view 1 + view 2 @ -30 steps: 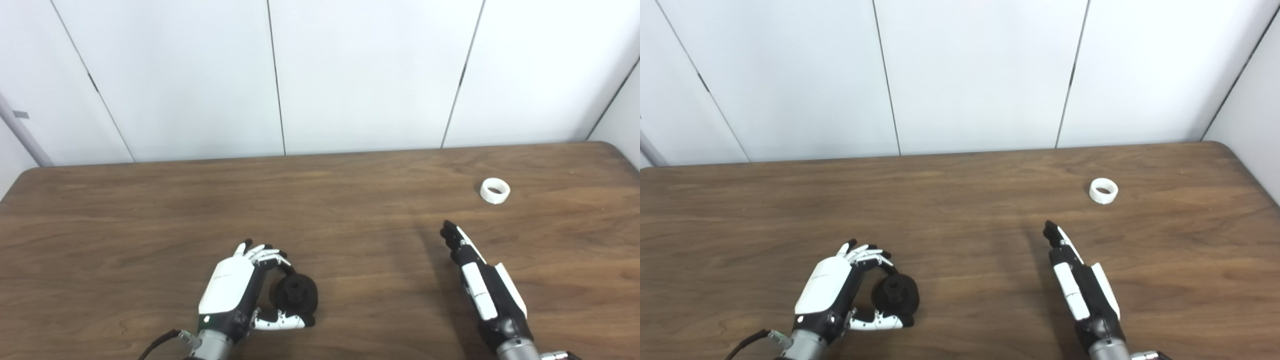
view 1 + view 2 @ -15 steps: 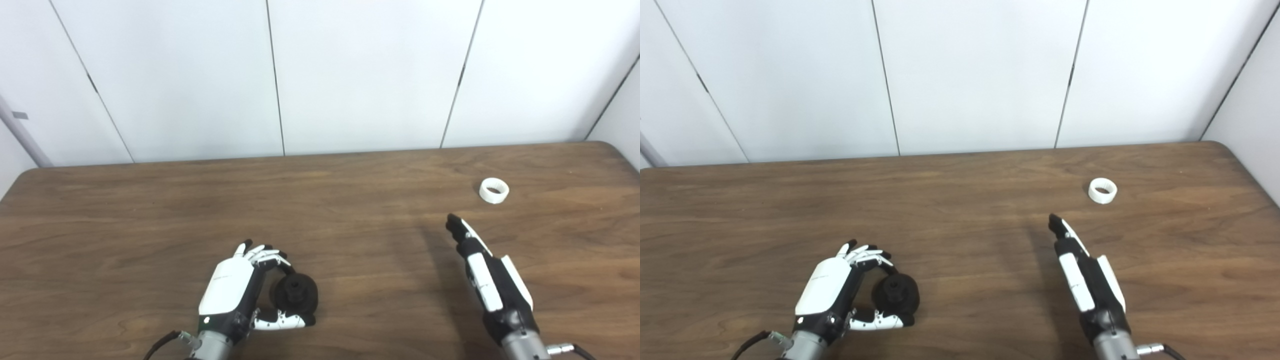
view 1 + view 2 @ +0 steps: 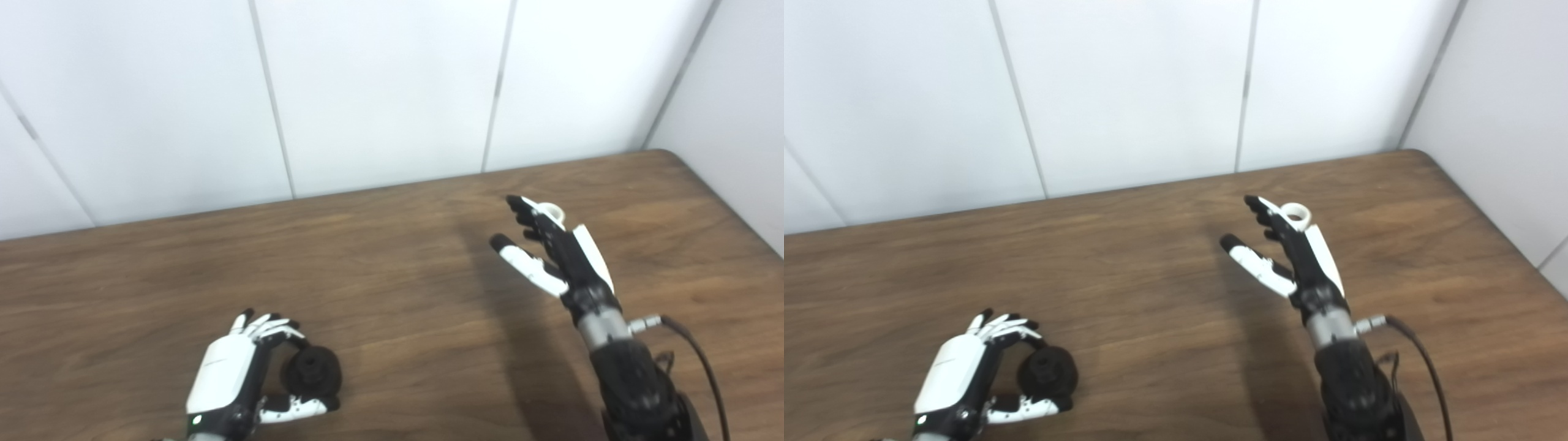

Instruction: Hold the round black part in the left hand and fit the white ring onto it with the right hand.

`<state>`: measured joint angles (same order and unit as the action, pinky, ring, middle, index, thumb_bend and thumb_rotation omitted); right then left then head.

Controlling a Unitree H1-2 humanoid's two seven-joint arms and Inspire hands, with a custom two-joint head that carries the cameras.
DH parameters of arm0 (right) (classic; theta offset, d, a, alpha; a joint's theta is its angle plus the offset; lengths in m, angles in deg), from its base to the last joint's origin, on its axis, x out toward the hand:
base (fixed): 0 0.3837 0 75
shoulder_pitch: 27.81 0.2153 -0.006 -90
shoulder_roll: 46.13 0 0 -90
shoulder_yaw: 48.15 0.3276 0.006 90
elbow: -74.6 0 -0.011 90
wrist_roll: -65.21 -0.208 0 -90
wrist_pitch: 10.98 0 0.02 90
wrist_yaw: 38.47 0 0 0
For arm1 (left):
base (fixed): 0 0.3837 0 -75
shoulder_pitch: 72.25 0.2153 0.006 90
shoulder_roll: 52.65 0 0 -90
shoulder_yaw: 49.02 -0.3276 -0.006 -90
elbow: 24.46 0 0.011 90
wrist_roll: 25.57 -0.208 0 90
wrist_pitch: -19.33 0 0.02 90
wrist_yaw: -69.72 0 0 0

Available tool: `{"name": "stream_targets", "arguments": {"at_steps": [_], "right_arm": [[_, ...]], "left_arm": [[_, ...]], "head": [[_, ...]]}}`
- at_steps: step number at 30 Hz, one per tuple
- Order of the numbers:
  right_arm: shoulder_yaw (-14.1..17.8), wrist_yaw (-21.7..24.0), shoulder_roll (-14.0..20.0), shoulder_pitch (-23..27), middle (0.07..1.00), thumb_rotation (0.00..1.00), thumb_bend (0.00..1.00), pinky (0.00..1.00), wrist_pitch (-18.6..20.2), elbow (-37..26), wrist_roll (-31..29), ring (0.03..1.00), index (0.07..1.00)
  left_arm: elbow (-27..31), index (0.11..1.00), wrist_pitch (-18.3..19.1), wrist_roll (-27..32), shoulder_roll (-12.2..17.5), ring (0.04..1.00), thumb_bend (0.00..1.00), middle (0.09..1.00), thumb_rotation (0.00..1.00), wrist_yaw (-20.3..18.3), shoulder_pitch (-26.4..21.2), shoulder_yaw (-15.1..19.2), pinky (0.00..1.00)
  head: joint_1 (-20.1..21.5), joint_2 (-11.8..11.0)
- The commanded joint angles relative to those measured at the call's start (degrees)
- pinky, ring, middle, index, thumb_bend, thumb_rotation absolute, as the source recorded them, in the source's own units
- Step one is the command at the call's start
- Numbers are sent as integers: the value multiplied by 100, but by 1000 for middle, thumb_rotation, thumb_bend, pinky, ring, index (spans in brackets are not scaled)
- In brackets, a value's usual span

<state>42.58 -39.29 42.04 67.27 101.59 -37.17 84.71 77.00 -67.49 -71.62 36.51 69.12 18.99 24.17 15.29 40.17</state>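
The round black part (image 3: 313, 372) rests on the wooden table (image 3: 392, 288) at the near left. My left hand (image 3: 229, 380) is curled around it, fingers over its top and thumb under its near side. The white ring (image 3: 553, 212) lies on the table at the far right. My right hand (image 3: 551, 251) is open, its thumb spread to the left. Its fingertips reach the ring's left side and partly hide the ring. The ring shows more fully in the right eye view (image 3: 1296, 214), just beyond the right hand's (image 3: 1286, 251) fingers.
White wall panels (image 3: 380, 92) stand behind the table's far edge. The table's rounded right corner (image 3: 674, 156) is close behind the ring. A cable (image 3: 698, 361) runs along my right forearm.
The camera has swung to the right. My right hand has reached forward to the white ring and spread its thumb. My left hand and the black part have not moved.
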Motion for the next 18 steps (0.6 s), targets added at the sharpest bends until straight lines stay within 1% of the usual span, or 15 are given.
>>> {"name": "stream_targets", "arguments": {"at_steps": [1, 2, 3, 4, 7, 10, 15, 18], "right_arm": [[36, -50, 182, 284, 887, 525, 637, 861, -11, -20, 293, 890, 826], [24, -34, 267, 370, 890, 504, 651, 884, 24, 46, 417, 903, 818], [17, -21, 315, 427, 893, 476, 669, 927, 49, 85, 500, 921, 807], [-7, -37, 408, 510, 892, 456, 679, 945, 36, 174, 656, 928, 798], [-68, -21, 646, 716, 900, 410, 694, 953, 1, 423, 1005, 944, 781], [-77, -21, 813, 922, 914, 353, 733, 938, -37, 705, 1166, 968, 760], [-87, -75, 1049, 1216, 917, 262, 779, 993, -212, 1198, 1294, 994, 716], [-163, 42, 1232, 1421, 927, 240, 796, 1000, -85, 1473, 1467, 999, 706]], "left_arm": [[-48, 484, -35, -6, 124, 873, 524, 778, 53, -34, 31, 70, 1000], [-44, 484, -35, 19, 139, 873, 524, 778, 53, -51, 33, 86, 1000], [-41, 484, -37, 39, 152, 875, 524, 779, 53, -63, 36, 99, 1000], [-39, 484, -44, 63, 166, 875, 524, 780, 53, -69, 39, 113, 1000], [-20, 484, -43, 107, 212, 874, 524, 782, 52, -104, 47, 153, 1000], [-4, 484, -35, 108, 256, 873, 524, 782, 52, -141, 48, 186, 1000], [2, 484, -111, 210, 309, 866, 523, 776, 51, -139, 61, 286, 1000], [5, 484, -124, 276, 322, 869, 523, 775, 50, -190, 75, 343, 1000]], "head": [[97, 8], [162, 7], [192, 4], [252, 3], [392, -5], [530, -3], [771, 9], [865, 9]]}}
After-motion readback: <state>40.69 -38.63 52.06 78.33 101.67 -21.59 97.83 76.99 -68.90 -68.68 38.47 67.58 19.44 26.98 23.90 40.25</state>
